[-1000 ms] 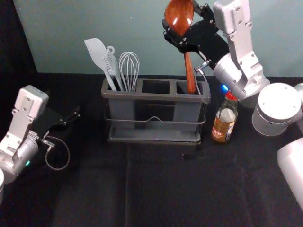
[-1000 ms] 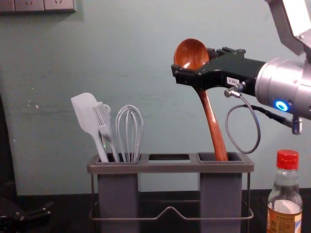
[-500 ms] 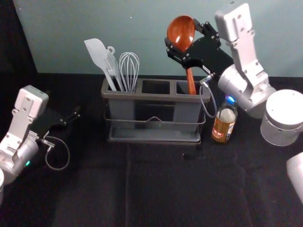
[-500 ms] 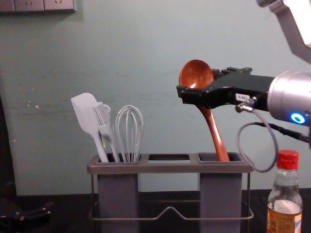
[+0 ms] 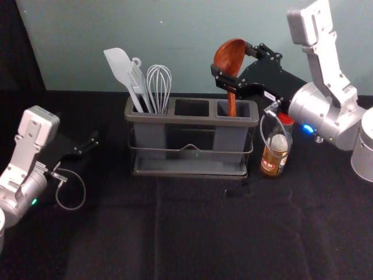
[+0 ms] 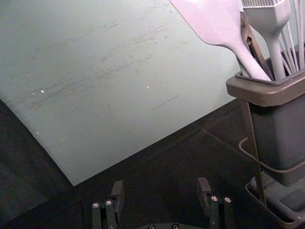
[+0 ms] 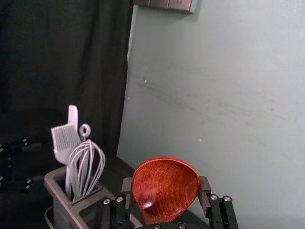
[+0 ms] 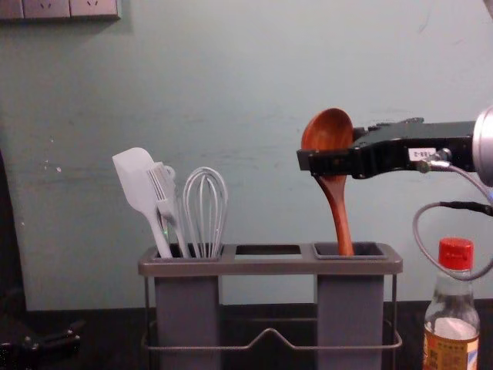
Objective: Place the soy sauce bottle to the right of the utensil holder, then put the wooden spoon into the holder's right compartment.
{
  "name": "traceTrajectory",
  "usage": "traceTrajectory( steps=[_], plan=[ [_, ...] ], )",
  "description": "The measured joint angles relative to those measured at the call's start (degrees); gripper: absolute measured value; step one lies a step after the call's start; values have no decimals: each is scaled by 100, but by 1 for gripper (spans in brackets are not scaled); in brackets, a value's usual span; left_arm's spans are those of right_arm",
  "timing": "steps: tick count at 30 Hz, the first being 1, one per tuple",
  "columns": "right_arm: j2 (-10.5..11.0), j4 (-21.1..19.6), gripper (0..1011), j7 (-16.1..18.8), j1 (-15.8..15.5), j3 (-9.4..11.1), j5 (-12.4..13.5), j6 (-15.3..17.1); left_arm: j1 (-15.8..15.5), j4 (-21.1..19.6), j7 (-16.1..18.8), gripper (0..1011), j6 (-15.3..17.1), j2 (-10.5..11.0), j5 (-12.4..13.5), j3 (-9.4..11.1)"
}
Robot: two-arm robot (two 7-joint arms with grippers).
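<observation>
Head view first: got the wooden spoon (image 5: 229, 53) by the bowl in the right claw (image 5: 232, 59). Can follow the handle down below the claw into the right compartment (image 5: 249, 109) of the utensil holder (image 5: 192, 121). Can see the soy sauce bottle (image 5: 274, 158) too, lower than the claw and off on its right, standing just beside the holder. Can also spot the left claw (image 5: 88, 146), parked well to the left of the right one. Left wrist view: see the left claw (image 6: 161, 183) wide open and empty, near the holder with the spatula (image 6: 217, 24) and brush (image 6: 269, 21). Right wrist view: see the right claw (image 7: 166, 185) spread about as wide as the bowl, snug against both sides, well apart from the whisk (image 7: 87, 169). Chest view: pretty level up there, gripping the bowl above the right compartment, slightly tilted handle underneath, bottle lower and to the right of the tips.
</observation>
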Motion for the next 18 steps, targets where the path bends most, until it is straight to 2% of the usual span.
traceTrajectory(
  steps=[9,18],
  plan=[
    [203,-71,837,67,-55,-44,164,206,0,0,0,1005,0,0,0,0],
    [264,109,837,6,-33,-180,223,191,0,0,0,1005,0,0,0,0]
  ],
)
